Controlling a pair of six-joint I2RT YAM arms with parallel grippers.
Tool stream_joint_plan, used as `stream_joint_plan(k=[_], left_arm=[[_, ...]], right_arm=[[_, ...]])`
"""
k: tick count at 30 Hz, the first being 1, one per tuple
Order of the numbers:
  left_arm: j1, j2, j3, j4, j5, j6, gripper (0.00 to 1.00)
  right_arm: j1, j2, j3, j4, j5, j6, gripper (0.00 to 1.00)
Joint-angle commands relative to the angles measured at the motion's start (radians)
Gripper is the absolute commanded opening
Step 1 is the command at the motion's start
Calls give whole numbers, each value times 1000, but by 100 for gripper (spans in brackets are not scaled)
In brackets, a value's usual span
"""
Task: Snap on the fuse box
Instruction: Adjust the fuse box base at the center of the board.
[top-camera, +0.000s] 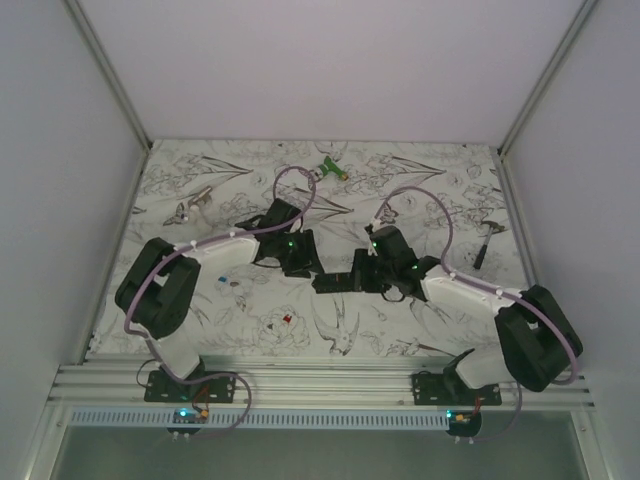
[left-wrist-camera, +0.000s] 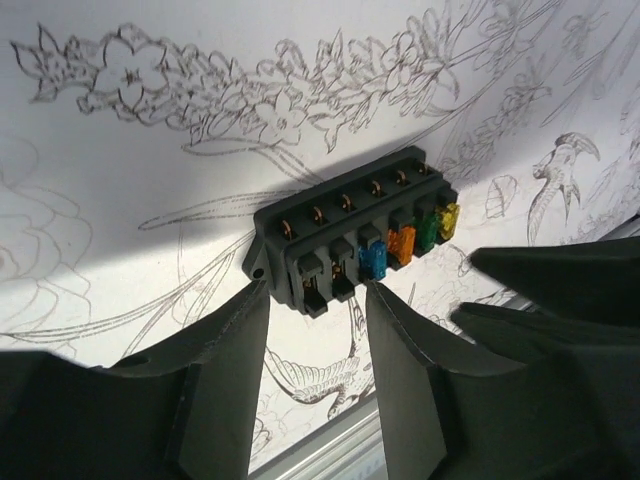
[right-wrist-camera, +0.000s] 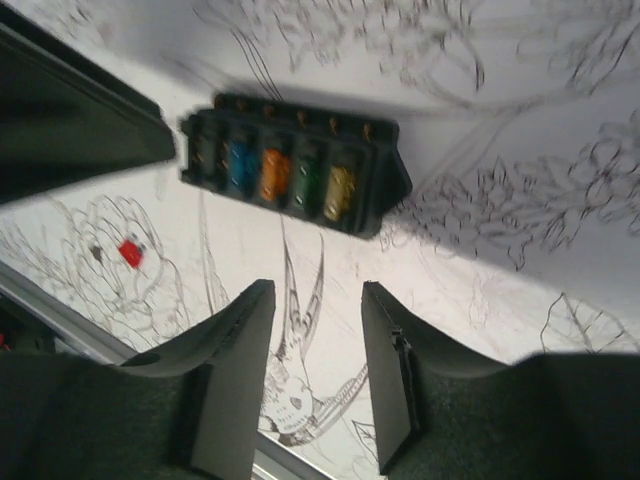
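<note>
The fuse box (left-wrist-camera: 350, 235) is a black oblong block lying on the patterned mat, its top uncovered, with blue, orange, green and yellow fuses in its slots. It also shows in the top view (top-camera: 334, 283) and the right wrist view (right-wrist-camera: 295, 175). My left gripper (left-wrist-camera: 316, 290) is open and empty, its fingertips just short of the box's end with two empty slots. My right gripper (right-wrist-camera: 317, 290) is open and empty, a short way back from the box's long side. In the top view both grippers, left (top-camera: 300, 260) and right (top-camera: 366, 272), flank the box.
A green-and-white gadget (top-camera: 331, 168) lies at the back. A loose red fuse (top-camera: 287, 319) lies toward the front and also shows in the right wrist view (right-wrist-camera: 130, 252). A small blue fuse (top-camera: 221, 279) lies left, a metal tool (top-camera: 190, 206) far left, a dark tool (top-camera: 487, 243) right.
</note>
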Motion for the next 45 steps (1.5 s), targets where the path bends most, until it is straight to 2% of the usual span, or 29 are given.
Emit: stream_joint_plan(k=[1, 11, 22, 28, 32, 37, 45], left_arm=[[15, -11, 41, -16, -6, 74, 47], [14, 102, 111, -13, 68, 103, 43], [14, 69, 11, 58, 149, 26, 40], [23, 0, -25, 57, 66, 15, 40], [29, -13, -27, 48, 18, 3, 41], [31, 14, 1, 47, 0, -14, 38], [31, 45, 22, 47, -11, -20, 36]], right_arm=[[5, 18, -63, 67, -84, 51, 43], [4, 159, -30, 176, -53, 55, 28], [-18, 370, 178, 181, -70, -86, 26], [-36, 316, 146, 185, -82, -90, 31], [-51, 248, 90, 256, -128, -33, 40], [-53, 255, 71, 364, -211, 39, 51], [-55, 313, 50, 468, -247, 112, 50]])
